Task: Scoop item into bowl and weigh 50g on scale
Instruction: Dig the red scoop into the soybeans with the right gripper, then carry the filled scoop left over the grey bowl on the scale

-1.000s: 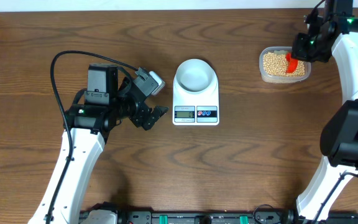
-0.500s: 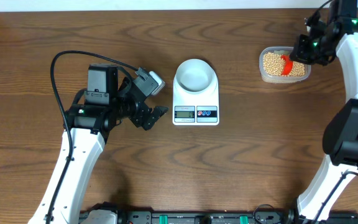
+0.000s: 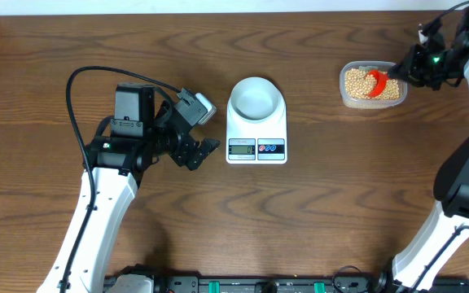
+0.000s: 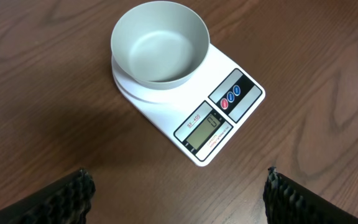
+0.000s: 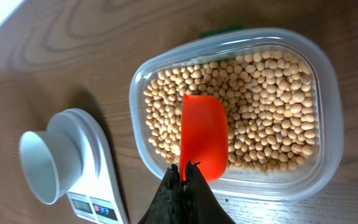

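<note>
Tan-yellow beans (image 5: 260, 112) (image 3: 355, 81) fill a clear plastic tub (image 5: 328, 87) (image 3: 371, 102) at the far right of the table. My right gripper (image 5: 186, 167) (image 3: 399, 72) is shut on the handle of a red scoop (image 5: 202, 134) (image 3: 375, 82), whose blade lies over the beans inside the tub. An empty pale grey bowl (image 4: 159, 42) (image 3: 256, 98) stands on the white scale (image 4: 219, 127) (image 3: 256, 138) at the table's middle. My left gripper (image 4: 180, 190) (image 3: 202, 134) hovers open just left of the scale, with nothing between its fingers.
A black cable (image 3: 84, 77) loops from the left arm over the table's left side. The table's back edge meets a white wall (image 3: 218, 6) at the top. The right arm's links (image 3: 462, 179) stand along the right edge.
My right gripper has swung right and tilted, sweeping the red scoop across the beans in the tub. The left arm has not moved.
</note>
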You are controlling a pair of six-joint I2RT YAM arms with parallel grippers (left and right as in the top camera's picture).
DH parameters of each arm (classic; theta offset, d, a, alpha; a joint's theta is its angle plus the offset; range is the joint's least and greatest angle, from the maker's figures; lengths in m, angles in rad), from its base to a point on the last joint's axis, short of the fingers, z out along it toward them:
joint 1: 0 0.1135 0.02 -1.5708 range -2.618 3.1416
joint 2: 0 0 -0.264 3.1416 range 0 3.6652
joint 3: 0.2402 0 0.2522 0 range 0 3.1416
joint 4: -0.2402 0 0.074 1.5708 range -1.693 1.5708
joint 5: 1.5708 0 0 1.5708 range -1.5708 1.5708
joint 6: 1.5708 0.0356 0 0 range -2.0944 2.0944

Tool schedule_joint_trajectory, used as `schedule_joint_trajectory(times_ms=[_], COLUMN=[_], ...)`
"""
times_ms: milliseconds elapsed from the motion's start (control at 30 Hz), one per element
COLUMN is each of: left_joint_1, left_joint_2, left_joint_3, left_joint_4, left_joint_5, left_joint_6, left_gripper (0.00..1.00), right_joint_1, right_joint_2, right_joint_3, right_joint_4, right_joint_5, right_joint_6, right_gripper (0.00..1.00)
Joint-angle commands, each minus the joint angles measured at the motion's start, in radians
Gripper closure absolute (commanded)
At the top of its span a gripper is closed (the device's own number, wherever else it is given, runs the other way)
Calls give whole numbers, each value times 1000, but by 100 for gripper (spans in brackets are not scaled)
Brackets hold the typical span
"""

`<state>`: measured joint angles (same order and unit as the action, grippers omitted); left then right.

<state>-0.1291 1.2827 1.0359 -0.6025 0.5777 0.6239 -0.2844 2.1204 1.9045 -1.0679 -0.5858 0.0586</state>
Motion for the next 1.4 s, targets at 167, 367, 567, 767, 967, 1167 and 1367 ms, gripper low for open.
schedule_joint_trajectory(times_ms=[167,367,567,767,967,1167,1367], left_joint_1=[-1,-1,-1,-1,-1,-1,-1], left_joint_2=[-2,-2,-2,-2,-2,-2,-2], left_joint_3=[-7,-7,-7,-7,-7,-7,-7], left_joint_4=[-2,-2,-2,-2,-2,-2,-2], left_joint_5=[13,13,13,13,13,13,13], left_joint_6=[-12,-12,-12,-12,-12,-12,-12], left_gripper=[11,11,10,10,11,11,10], right_joint_1=[-56,-70,-71,-79,-82,-80,-49], right_joint_2=[10,10,10,10,10,10,10], right_joint_3=[10,6,-35,-61,-61,-61,-61], right_joint_4=[2,1,29,49,65,66,66], right_joint_5=[-133,-124,-175,-317,-430,-473,-487], right_joint_6=[-29,-37,-39,-64,-64,-64,-64], right_gripper=[99,99,99,99,99,99,99])
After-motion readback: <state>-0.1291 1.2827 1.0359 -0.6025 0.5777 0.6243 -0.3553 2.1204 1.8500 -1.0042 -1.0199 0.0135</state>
